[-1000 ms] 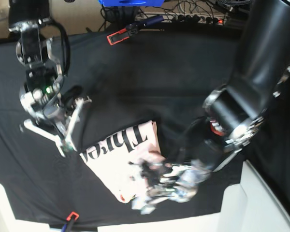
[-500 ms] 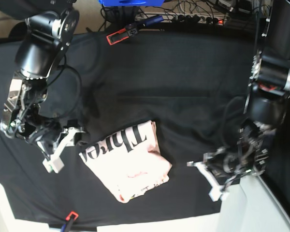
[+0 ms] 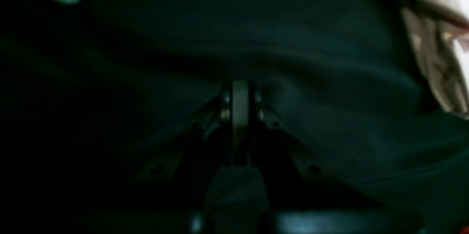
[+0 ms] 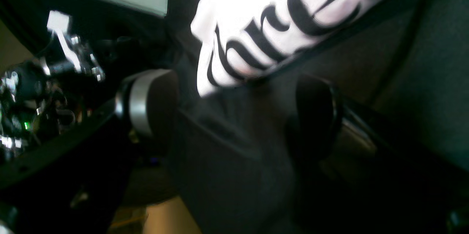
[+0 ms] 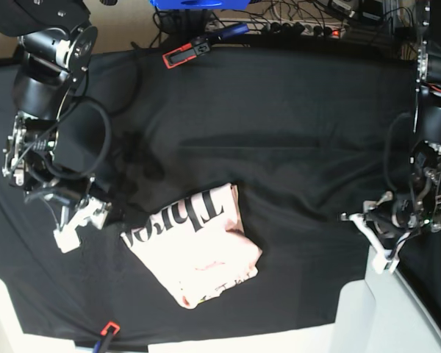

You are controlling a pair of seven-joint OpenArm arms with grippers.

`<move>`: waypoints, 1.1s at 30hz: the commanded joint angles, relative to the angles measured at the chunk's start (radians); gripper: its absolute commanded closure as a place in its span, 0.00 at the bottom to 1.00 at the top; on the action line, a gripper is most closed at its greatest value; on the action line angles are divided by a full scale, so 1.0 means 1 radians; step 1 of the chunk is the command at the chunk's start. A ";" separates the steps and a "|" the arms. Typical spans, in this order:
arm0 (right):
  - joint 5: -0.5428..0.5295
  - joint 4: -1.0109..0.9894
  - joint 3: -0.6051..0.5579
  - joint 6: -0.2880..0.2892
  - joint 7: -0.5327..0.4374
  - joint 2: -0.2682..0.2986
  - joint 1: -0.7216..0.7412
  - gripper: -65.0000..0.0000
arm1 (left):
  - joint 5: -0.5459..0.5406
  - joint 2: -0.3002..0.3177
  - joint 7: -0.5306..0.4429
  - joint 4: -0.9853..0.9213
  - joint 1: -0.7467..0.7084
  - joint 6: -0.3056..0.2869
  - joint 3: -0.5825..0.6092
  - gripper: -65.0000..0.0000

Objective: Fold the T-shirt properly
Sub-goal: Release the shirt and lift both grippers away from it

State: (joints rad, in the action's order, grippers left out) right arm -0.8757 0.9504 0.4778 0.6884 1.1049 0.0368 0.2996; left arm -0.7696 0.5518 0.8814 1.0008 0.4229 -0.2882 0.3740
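Note:
The T-shirt [image 5: 195,246] lies folded into a compact pale pink packet on the black cloth, black lettering facing up along its far edge. My right gripper [image 5: 72,224] hangs to its left, apart from it. In the right wrist view it [image 4: 231,113] is open and empty, with the lettered edge of the T-shirt [image 4: 271,17] just beyond its fingers [image 4: 146,105]. My left gripper [image 5: 375,239] is far to the right of the shirt near the cloth's edge. In the left wrist view it [image 3: 240,109] looks shut and empty over black cloth, with the T-shirt [image 3: 436,39] at the upper right.
A red-handled tool [image 5: 185,51] lies on the far edge of the black cloth [image 5: 279,125], near a blue object [image 5: 198,4] and a power strip [image 5: 301,28]. An orange-tipped item [image 5: 107,330] sits at the front edge. White panels [image 5: 397,312] border the front right.
The left arm has drawn away from the shirt's right corner to the right edge. The right arm has moved left and down, away from the shirt. The shirt lies still.

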 commanded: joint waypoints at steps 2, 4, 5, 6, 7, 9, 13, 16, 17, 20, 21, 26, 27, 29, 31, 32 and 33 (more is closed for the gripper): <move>-0.030 -0.043 -0.004 -0.028 -0.072 0.012 0.048 0.26 | -0.011 0.038 -0.006 0.013 -0.002 0.001 -0.005 1.00; -0.030 -0.115 -0.006 -0.068 -0.115 0.027 0.063 0.26 | -0.011 0.044 -0.006 0.013 -0.015 0.001 -0.005 1.00; -0.030 -0.146 -0.008 -0.075 -0.136 0.033 0.069 0.26 | -0.011 0.050 -0.006 0.013 -0.020 0.001 -0.005 1.00; -0.030 -0.176 -0.014 -0.077 -0.154 0.039 0.083 0.26 | -0.011 0.058 -0.008 0.013 -0.031 0.001 -0.005 1.00; -0.030 -0.202 -0.031 -0.078 -0.170 0.042 0.094 0.26 | -0.011 0.061 -0.009 0.013 -0.035 0.001 -0.007 1.00; -0.030 -0.255 -0.069 -0.078 -0.210 0.062 0.120 0.26 | -0.011 0.064 -0.009 0.013 -0.037 0.001 -0.007 1.00; -0.030 -0.345 -0.118 -0.078 -0.276 0.079 0.149 0.26 | -0.011 0.066 -0.009 0.014 -0.037 0.001 -0.007 1.00; -0.030 -0.405 -0.120 -0.078 -0.320 0.097 0.161 0.26 | -0.011 0.066 -0.009 0.020 -0.037 0.001 -0.007 1.00; -0.030 -0.414 -0.120 -0.078 -0.331 0.101 0.163 0.26 | -0.011 0.066 -0.009 0.020 -0.037 0.001 -0.007 1.00; -0.030 -0.420 -0.120 -0.080 -0.362 0.105 0.164 0.26 | -0.011 0.064 -0.008 0.020 -0.031 0.001 -0.007 1.00; -0.030 -0.420 -0.121 -0.080 -0.368 0.105 0.164 0.26 | -0.011 0.063 -0.008 0.020 -0.031 0.001 -0.007 1.00; -0.030 -0.460 -0.121 -0.080 -0.369 0.105 0.161 0.26 | -0.011 0.061 -0.003 0.020 -0.034 0.001 -0.007 1.00; -0.030 -0.477 -0.121 -0.080 -0.369 0.105 0.161 0.26 | -0.011 0.061 -0.003 0.022 -0.035 0.001 -0.007 1.00; -0.030 -0.508 -0.121 -0.080 -0.371 0.097 0.163 0.26 | -0.011 0.061 -0.003 0.022 -0.035 0.001 -0.007 1.00; -0.029 -0.525 -0.121 -0.080 -0.371 0.081 0.163 0.26 | -0.012 0.064 -0.003 0.022 -0.035 0.001 -0.007 1.00; -0.029 -0.528 -0.121 -0.080 -0.371 0.073 0.163 0.26 | -0.012 0.064 -0.003 0.022 -0.035 0.001 -0.007 1.00; -0.029 -0.532 -0.121 -0.080 -0.371 0.067 0.163 0.26 | -0.012 0.064 -0.003 0.022 -0.035 0.001 -0.007 1.00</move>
State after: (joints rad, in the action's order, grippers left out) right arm -0.8841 0.4061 0.3576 0.5900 0.7410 0.0982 0.4263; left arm -0.7715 0.5934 0.8902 1.0065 0.3649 -0.2882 0.3756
